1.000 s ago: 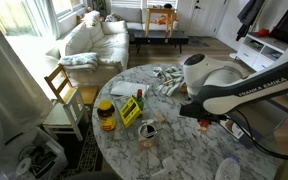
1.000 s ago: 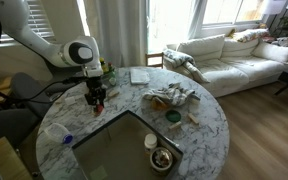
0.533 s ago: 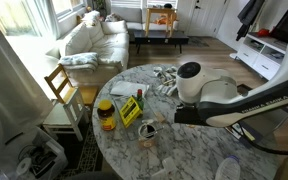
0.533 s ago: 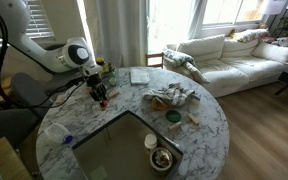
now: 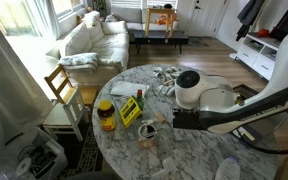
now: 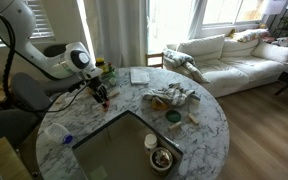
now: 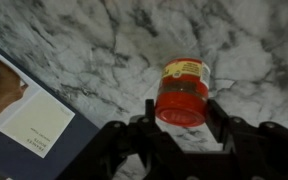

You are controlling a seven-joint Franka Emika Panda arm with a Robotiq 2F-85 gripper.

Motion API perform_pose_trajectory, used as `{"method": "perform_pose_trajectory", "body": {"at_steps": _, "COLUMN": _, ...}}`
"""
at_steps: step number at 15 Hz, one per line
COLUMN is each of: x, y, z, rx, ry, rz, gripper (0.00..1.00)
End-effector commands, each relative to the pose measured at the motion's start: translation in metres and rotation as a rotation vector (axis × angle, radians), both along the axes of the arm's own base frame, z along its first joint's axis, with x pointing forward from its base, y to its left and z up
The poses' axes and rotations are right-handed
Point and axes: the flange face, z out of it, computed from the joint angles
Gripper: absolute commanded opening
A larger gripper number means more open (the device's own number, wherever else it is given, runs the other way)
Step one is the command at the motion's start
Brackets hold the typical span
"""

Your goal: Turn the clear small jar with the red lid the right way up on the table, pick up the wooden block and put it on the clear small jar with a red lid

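Note:
The clear small jar with the red lid (image 7: 182,95) sits between my gripper (image 7: 181,114) fingers, its lid turned toward the wrist camera and its yellow-labelled body pointing away. The fingers (image 7: 215,117) press on the lid's two sides just above the marble table (image 7: 94,45). In both exterior views the gripper (image 6: 102,97) (image 5: 187,117) hangs tilted over the table, away from the amber jar. A small tan piece (image 6: 192,118) by the cloth may be the wooden block; I cannot tell for sure.
An amber jar with a yellow lid (image 5: 105,113) and a yellow box (image 5: 130,110) stand away from the gripper. A printed card (image 7: 19,105) lies just beside it. A dark tray (image 6: 124,145) holds a bowl (image 6: 162,158). A crumpled cloth (image 6: 171,97) lies mid-table.
The arm has lowered and tilted over, and the gripper has swung to a slanted pose with the small jar between its fingers.

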Motion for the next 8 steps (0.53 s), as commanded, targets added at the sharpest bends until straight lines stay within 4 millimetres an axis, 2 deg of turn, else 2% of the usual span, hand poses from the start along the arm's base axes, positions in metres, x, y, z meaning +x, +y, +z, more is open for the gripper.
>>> {"method": "perform_pose_trajectory", "body": {"at_steps": 1, "x": -0.003, "y": 0.006, "z": -0.003, "rx": 0.010, "ry": -0.017, "rz": 0.014, "gripper": 0.84}}
{"method": "perform_pose_trajectory", "body": {"at_steps": 3, "x": -0.004, "y": 0.009, "z": 0.002, "rx": 0.019, "ry": -0.016, "rz": 0.017, "gripper": 0.99}}
{"method": "perform_pose_trajectory", "body": {"at_steps": 8, "x": 0.004, "y": 0.010, "z": 0.020, "rx": 0.117, "ry": -0.042, "rz": 0.030, "gripper": 1.00}}
